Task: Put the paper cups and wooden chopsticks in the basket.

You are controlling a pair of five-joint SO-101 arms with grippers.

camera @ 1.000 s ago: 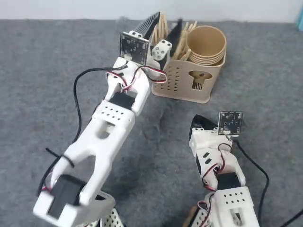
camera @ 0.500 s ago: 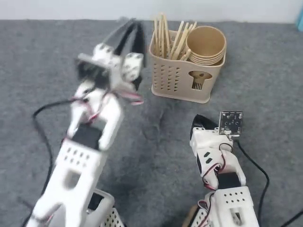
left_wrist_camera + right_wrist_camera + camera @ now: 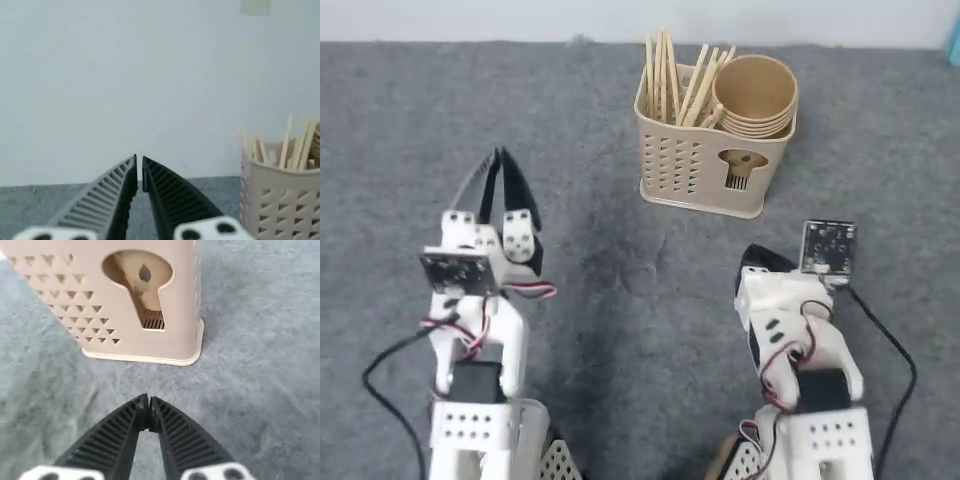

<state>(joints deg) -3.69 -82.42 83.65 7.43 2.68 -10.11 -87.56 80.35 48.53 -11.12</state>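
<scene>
The beige slotted basket (image 3: 705, 170) stands at the back of the grey mat. A stack of paper cups (image 3: 757, 92) sits in its right half, and a bundle of wooden chopsticks (image 3: 672, 72) stands in its left half. My left gripper (image 3: 498, 156) is on the near left, well away from the basket, shut and empty. In the left wrist view, its shut fingers (image 3: 139, 163) point at a pale wall, with the basket (image 3: 280, 200) and chopsticks (image 3: 292, 145) off to one side. My right gripper (image 3: 149, 403) is shut and empty, a short way in front of the basket (image 3: 115, 305).
Grey carpet-like mat (image 3: 620, 270) covers the table, bare between the two arms and the basket. A pale wall runs behind the back edge. Cables trail from both arms at the near side.
The left arm has drawn back from the basket's left half to the near left, its gripper going from open to shut. The right arm shifted slightly right and up.
</scene>
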